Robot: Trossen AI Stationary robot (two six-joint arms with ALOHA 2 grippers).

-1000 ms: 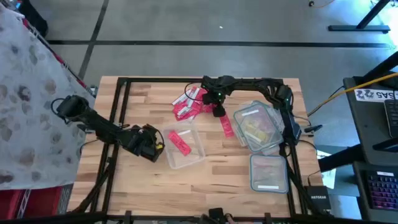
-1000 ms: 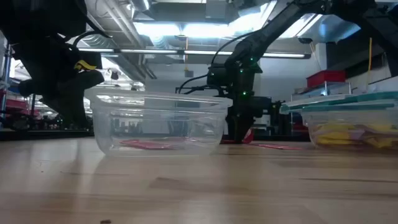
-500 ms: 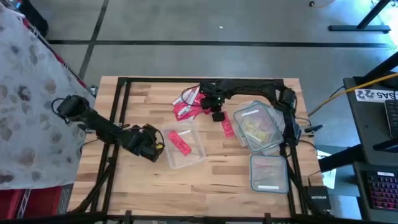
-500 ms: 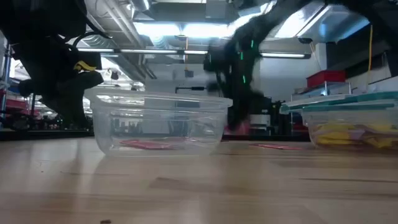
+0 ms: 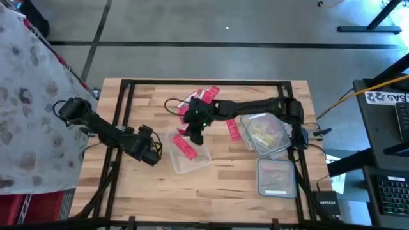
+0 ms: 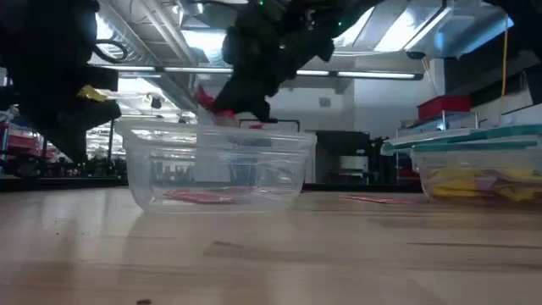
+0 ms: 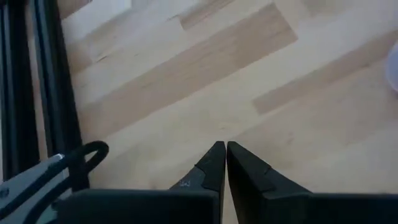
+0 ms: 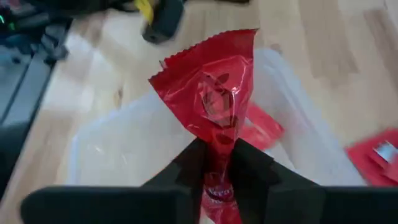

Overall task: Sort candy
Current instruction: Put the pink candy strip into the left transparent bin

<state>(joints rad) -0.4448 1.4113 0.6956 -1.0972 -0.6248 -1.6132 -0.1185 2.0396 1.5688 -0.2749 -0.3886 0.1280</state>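
swung over from the pile, right tool (image 8: 217, 163) pinches a red candy (image 8: 214, 93) above the clear tub (image 5: 192, 161).

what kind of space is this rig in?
Likely a robotics lab or workshop: exposed ceiling ducts with strip lights behind the table, a desk with a keyboard beside it, and a bare concrete floor.

The right gripper's fingers (image 8: 249, 168) pinch a red candy (image 8: 214, 99) above a clear tub (image 8: 124, 140).
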